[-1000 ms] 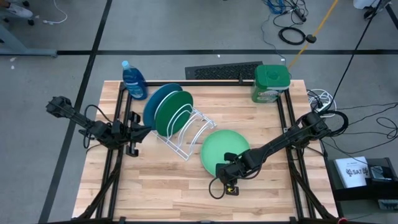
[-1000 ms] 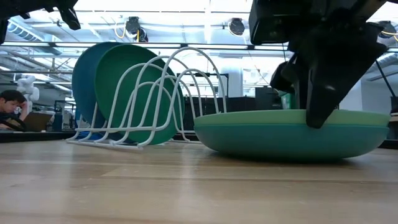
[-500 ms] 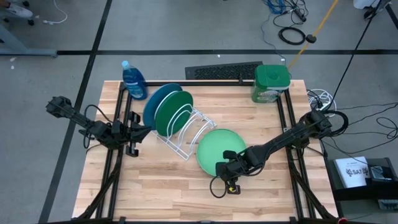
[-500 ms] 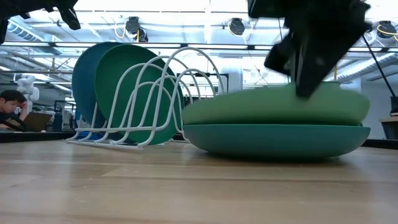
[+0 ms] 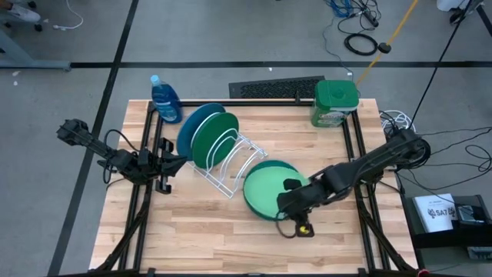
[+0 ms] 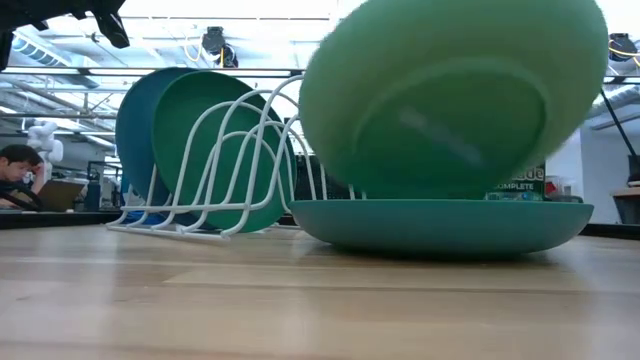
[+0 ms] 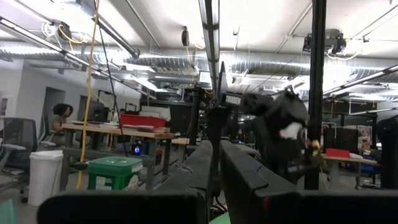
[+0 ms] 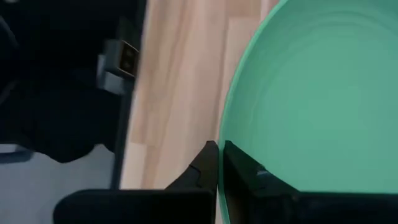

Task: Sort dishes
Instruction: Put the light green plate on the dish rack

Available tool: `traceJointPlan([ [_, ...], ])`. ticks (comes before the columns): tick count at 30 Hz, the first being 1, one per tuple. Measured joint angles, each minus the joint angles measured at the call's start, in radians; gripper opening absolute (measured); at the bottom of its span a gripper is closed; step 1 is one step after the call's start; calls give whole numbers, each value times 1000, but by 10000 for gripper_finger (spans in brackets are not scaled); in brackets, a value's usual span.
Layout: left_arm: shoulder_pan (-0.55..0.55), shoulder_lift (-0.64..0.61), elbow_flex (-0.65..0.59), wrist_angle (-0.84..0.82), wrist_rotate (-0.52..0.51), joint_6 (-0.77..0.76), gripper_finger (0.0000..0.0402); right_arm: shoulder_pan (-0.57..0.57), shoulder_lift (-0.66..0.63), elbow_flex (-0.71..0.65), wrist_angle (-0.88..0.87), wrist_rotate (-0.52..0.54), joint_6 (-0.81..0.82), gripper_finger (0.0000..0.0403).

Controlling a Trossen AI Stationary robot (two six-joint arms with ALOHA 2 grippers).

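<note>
The right hand (image 5: 286,198) is clenched on the rim of the light green plate (image 5: 265,192), pinching its edge between the two fingers, and holds that plate tipped up off the teal plate (image 6: 440,222), which lies flat on the table (image 5: 207,231) under it. The step in hand looks like lifting this plate to stand it in the white rack (image 5: 231,165). The rack sits at about ten o'clock from the lifted plate, with the blue plate (image 5: 192,127) and the dark green plate (image 5: 214,137) already upright in its far slots. The next move calls for turning the plate fully on edge and lining it with a free slot, without knocking the wire hoops.

The left hand (image 5: 173,163) waits at the table's nine o'clock edge; its fingers are shut.

The table is pale wooden planks. A blue bottle (image 5: 164,98) and a green-lidded tub (image 5: 335,102) stand along its twelve o'clock edge. Beyond is a workshop with bare ceiling pipes, where a person (image 6: 18,172) sits at a desk.
</note>
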State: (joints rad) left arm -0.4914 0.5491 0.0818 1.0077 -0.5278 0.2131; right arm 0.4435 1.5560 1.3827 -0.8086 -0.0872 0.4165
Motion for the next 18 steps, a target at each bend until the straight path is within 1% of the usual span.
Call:
traceJointPlan([
  [5,0,0,0,0,0,0,31,0,-100,0,42,31,-41,0],
  [10,0,0,0,-5,0,0,31,0,-176,0,123,44,-106,0],
  [14,0,0,0,-26,2,0,31,0,-216,0,223,57,-198,0],
  [18,0,0,0,-59,12,-1,31,-1,-226,0,301,62,-302,0],
])
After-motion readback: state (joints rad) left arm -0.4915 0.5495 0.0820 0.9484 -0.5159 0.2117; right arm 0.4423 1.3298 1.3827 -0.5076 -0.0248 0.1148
